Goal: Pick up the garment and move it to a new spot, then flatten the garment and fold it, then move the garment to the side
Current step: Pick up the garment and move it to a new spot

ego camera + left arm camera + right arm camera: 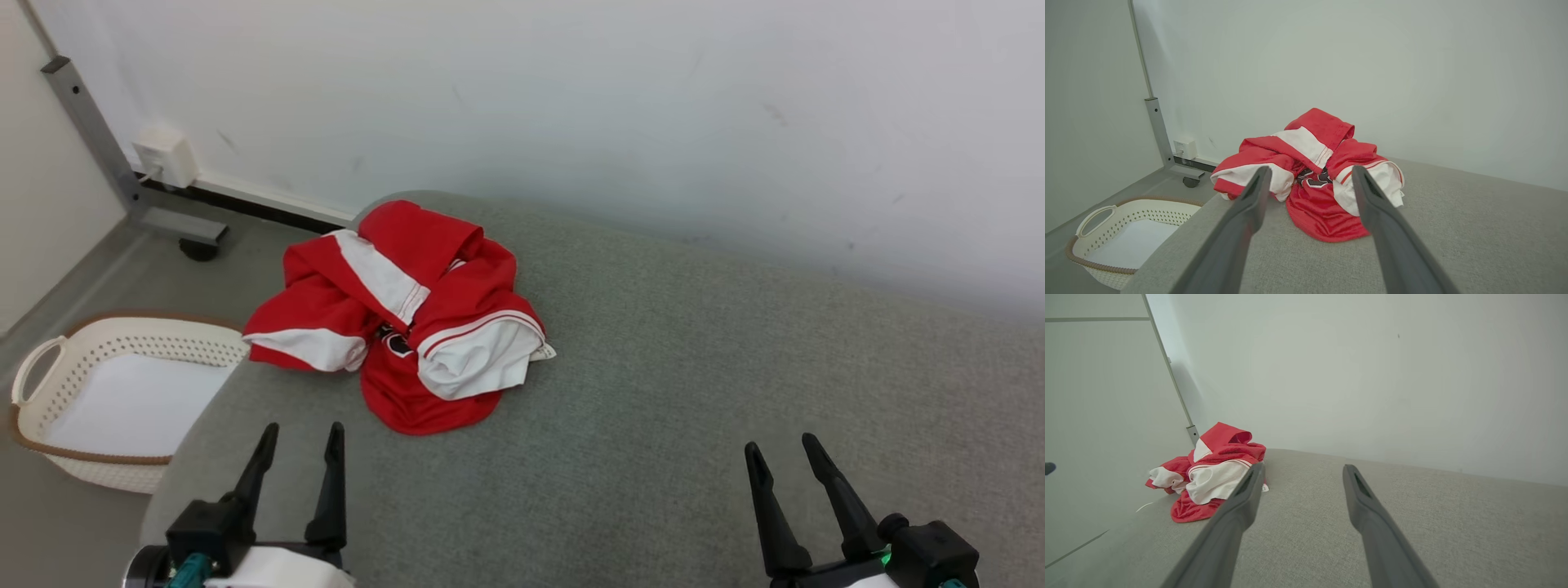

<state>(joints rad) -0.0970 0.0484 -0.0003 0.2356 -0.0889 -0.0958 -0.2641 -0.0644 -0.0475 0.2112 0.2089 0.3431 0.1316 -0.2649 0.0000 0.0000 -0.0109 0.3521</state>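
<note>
1. The garment [400,327], red with white panels, is seen lying in a crumpled heap on the grey fabric surface [653,367], near its far left rounded corner
2. The left part of the garment reaches the left edge of the surface, and a small dark print [397,341] is seen in the middle of the heap
3. The left gripper [303,429] is held over the near left part of the surface; its two dark fingers are spread apart and nothing is grasped between them. The garment lies ahead of it, near but not touched
4. The right gripper [780,443] is held over the near right part of the surface, also released, with nothing between its fingers; it is well apart from the garment
5. A white perforated basket [122,331] with a brown rim is placed on the floor, just beside the left edge of the surface
6. Behind the surface a pale wall [571,98] is seen; at its far left a grey metal post [90,122] and a small white box [166,155] are found
</note>
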